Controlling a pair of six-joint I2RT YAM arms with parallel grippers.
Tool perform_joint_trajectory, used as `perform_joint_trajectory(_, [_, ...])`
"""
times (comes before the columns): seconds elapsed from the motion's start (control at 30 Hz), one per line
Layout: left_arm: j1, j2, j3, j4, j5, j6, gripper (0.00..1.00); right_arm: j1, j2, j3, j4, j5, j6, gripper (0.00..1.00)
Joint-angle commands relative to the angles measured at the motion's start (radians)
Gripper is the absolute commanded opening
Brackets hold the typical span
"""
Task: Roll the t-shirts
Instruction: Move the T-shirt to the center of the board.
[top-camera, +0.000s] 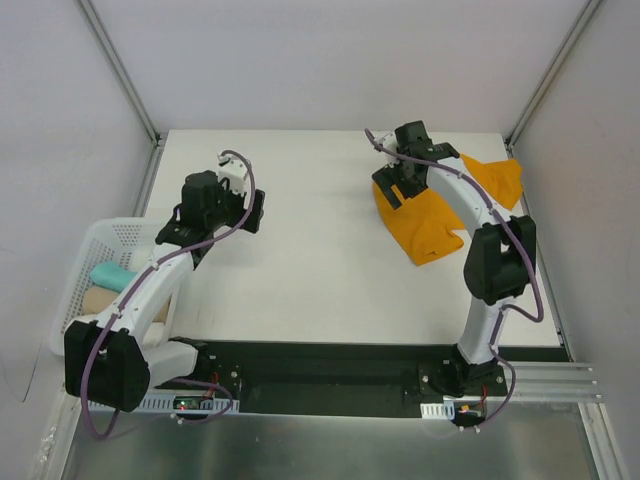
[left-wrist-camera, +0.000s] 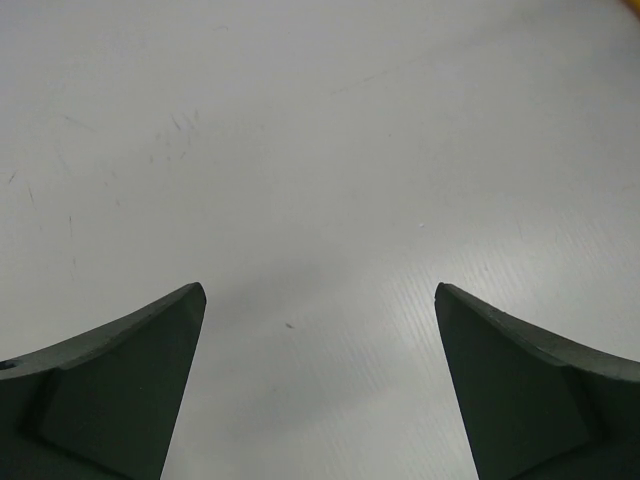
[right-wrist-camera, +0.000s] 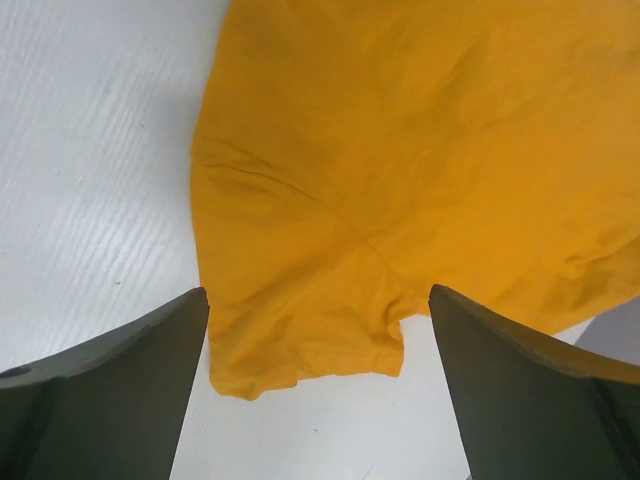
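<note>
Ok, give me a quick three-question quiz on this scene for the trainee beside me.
1. True or false: the right gripper is open above the t-shirt.
2. In the overhead view, the white basket sits: A) at the far left; B) at the far right; C) in the centre.
3. Fill in: between the fingers of the left gripper, the wrist camera shows only the bare ___.

Key: 1 true; 2 A; 3 table.

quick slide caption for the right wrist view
Open right gripper poised above the mustard-orange t-shirt lying on the white table.
</note>
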Motion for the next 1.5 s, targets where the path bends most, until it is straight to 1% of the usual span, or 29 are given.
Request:
perform_joint_trajectory(0.0, [-0.006,0.000,0.037,-0.076,0.028,0.074,0.99,-0.021,0.066,0.207,-0.147,-0.082,-0.061,0.96])
perform_joint_trajectory(0.07, [-0.006,0.009,0.057,-0.095,0.051,0.126,0.99,-0.032,0.095,0.247,-0.133,-0.098,-0.067,0.96])
perform_joint_trajectory(0.17, [-0.006,0.044,0.094,-0.142,0.065,0.131,0.99,-0.055,0.184,0.353,-0.168,-0.131,-0.069,0.96])
perform_joint_trajectory(0.27, [-0.006,0.066,0.117,-0.184,0.083,0.131,0.99,-0.070,0.238,0.367,-0.150,-0.119,-0.098,0.99])
perform_joint_trajectory(0.3, [-0.006,0.067,0.123,-0.196,0.114,0.133,0.99,-0.073,0.251,0.372,-0.151,-0.122,-0.105,0.96])
perform_joint_trajectory(0.43, [-0.006,0.066,0.157,-0.279,0.203,0.163,0.98,-0.108,0.298,0.376,-0.167,-0.148,-0.122,0.90])
perform_joint_trajectory(0.47, [-0.006,0.066,0.160,-0.288,0.215,0.170,0.97,-0.125,0.304,0.387,-0.187,-0.202,-0.122,0.87])
perform_joint_trajectory(0.57, [-0.006,0.061,0.160,-0.305,0.212,0.170,0.96,-0.133,0.292,0.361,-0.197,-0.236,-0.156,0.84])
perform_joint_trajectory(0.63, [-0.006,0.057,0.154,-0.308,0.220,0.168,0.97,-0.133,0.290,0.346,-0.207,-0.244,-0.171,0.84])
perform_joint_trajectory(0.73, [-0.006,0.052,0.142,-0.314,0.223,0.174,0.97,-0.133,0.313,0.344,-0.213,-0.259,-0.173,0.82])
perform_joint_trajectory(0.8, [-0.006,0.049,0.137,-0.319,0.215,0.176,0.97,-0.125,0.350,0.365,-0.217,-0.245,-0.181,0.80])
perform_joint_trajectory(0.9, [-0.006,0.047,0.134,-0.334,0.212,0.183,0.97,-0.116,0.419,0.395,-0.230,-0.184,-0.199,0.78])
perform_joint_trajectory(1.03, [-0.006,0.043,0.137,-0.347,0.203,0.219,0.97,-0.113,0.477,0.424,-0.289,-0.176,-0.234,0.76])
perform_joint_trajectory(1.13, [-0.006,0.046,0.139,-0.348,0.189,0.242,0.97,-0.105,0.489,0.398,-0.306,-0.176,-0.259,0.75])
perform_joint_trajectory(1.2, [-0.006,0.049,0.142,-0.347,0.185,0.248,0.97,-0.101,0.496,0.396,-0.320,-0.178,-0.268,0.70])
perform_joint_trajectory(1.23, [-0.006,0.047,0.140,-0.345,0.186,0.254,0.97,-0.095,0.503,0.396,-0.337,-0.191,-0.277,0.64])
perform_joint_trajectory(1.3, [-0.006,0.049,0.136,-0.345,0.185,0.256,0.97,-0.090,0.506,0.399,-0.357,-0.211,-0.283,0.57])
perform_joint_trajectory(1.4, [-0.006,0.049,0.129,-0.347,0.188,0.249,0.96,-0.067,0.503,0.405,-0.432,-0.279,-0.305,0.37])
perform_joint_trajectory(1.43, [-0.006,0.052,0.129,-0.348,0.182,0.249,0.95,-0.047,0.499,0.409,-0.449,-0.312,-0.308,0.26])
perform_joint_trajectory(1.47, [-0.006,0.055,0.132,-0.353,0.177,0.245,0.94,-0.035,0.476,0.409,-0.466,-0.335,-0.306,0.21])
